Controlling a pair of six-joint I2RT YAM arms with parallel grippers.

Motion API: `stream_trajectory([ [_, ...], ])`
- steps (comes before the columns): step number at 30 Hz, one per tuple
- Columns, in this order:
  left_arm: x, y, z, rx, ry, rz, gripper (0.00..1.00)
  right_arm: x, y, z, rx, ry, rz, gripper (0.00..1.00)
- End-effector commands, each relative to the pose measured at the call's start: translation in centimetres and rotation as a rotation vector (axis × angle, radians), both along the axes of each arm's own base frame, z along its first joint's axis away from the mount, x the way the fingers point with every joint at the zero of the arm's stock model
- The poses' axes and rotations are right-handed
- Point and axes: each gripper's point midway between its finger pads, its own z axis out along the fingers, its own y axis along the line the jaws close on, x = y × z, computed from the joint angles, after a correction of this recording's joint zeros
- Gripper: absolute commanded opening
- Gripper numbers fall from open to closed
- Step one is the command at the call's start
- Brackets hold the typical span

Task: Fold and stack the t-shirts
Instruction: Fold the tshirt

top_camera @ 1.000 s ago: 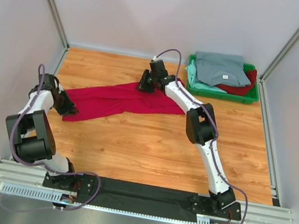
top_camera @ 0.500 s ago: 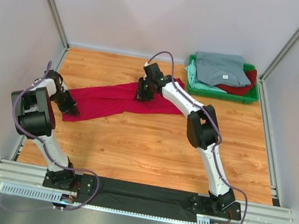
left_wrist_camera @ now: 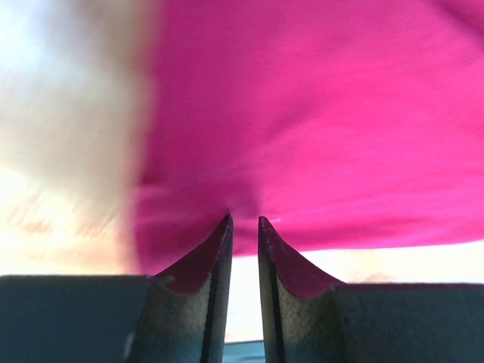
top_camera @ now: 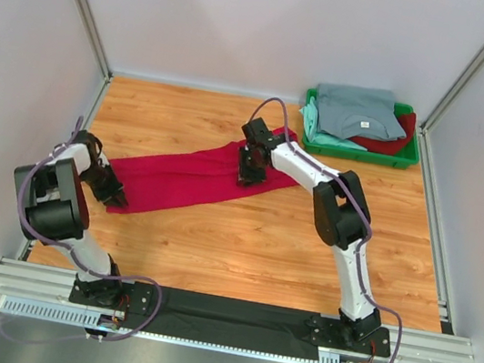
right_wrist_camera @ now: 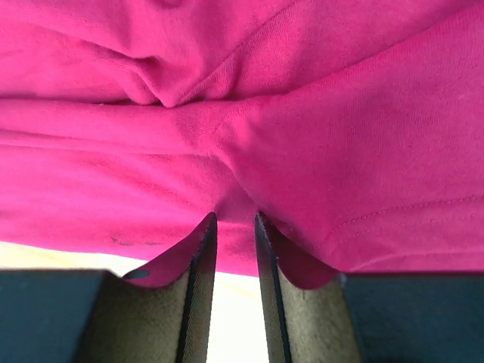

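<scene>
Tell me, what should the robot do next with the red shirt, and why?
Probably draw both ends gently apart to flatten it. The left gripper and the right gripper are each slightly open and pressing on the crimson t-shirt, the left at its left end, the right inward from its right end. The cloth between them lies on the wooden table as a narrow, rumpled band. It likely needs smoothing before any fold.

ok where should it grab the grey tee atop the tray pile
The grey-blue tee lies flat on top, so probably pinch its near edge by the collar, straight down from above; the walls of the green tray block a sideways approach.
</scene>
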Motion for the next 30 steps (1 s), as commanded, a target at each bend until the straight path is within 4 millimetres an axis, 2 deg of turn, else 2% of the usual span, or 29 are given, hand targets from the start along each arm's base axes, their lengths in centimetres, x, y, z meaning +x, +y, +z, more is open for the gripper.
stream_trajectory([
  [1,-1.9,1.2,1.6,0.099,-0.008,0.024,0.27,-0.8,-2.6,1.6,-0.101,-0.054,0.039,0.30],
  [2,-1.5,1.1,2.8,0.107,-0.059,0.030,0.28,-1.0,-1.9,2.3,-0.090,-0.068,0.055,0.31],
  [5,-0.5,-0.5,4.4,0.078,-0.143,-0.002,0.28,-0.5,0.3,4.6,-0.046,-0.120,0.098,0.35],
  [9,0.4,-1.3,6.0,0.070,-0.214,-0.005,0.28,-0.3,2.8,4.4,-0.060,-0.122,0.124,0.38],
  [10,0.6,-1.3,6.0,0.069,-0.225,-0.002,0.28,-0.4,2.7,4.2,-0.079,-0.106,0.121,0.39],
  [11,0.7,-1.4,6.0,0.065,-0.228,-0.002,0.28,0.0,3.3,4.0,-0.077,-0.112,0.122,0.40],
  [18,1.0,-1.8,4.9,0.020,-0.197,0.002,0.28,-0.7,5.6,2.7,-0.080,-0.095,0.110,0.40],
  [23,1.1,-1.8,4.8,0.019,-0.206,0.002,0.28,-0.4,6.0,1.8,-0.107,-0.113,0.084,0.40],
  [27,1.1,-1.9,4.9,0.020,-0.208,-0.005,0.28,0.6,6.1,1.0,-0.126,-0.142,0.066,0.40],
  [30,0.9,-1.9,5.0,0.027,-0.208,-0.013,0.27,1.8,6.5,1.4,-0.134,-0.188,0.065,0.40],
])
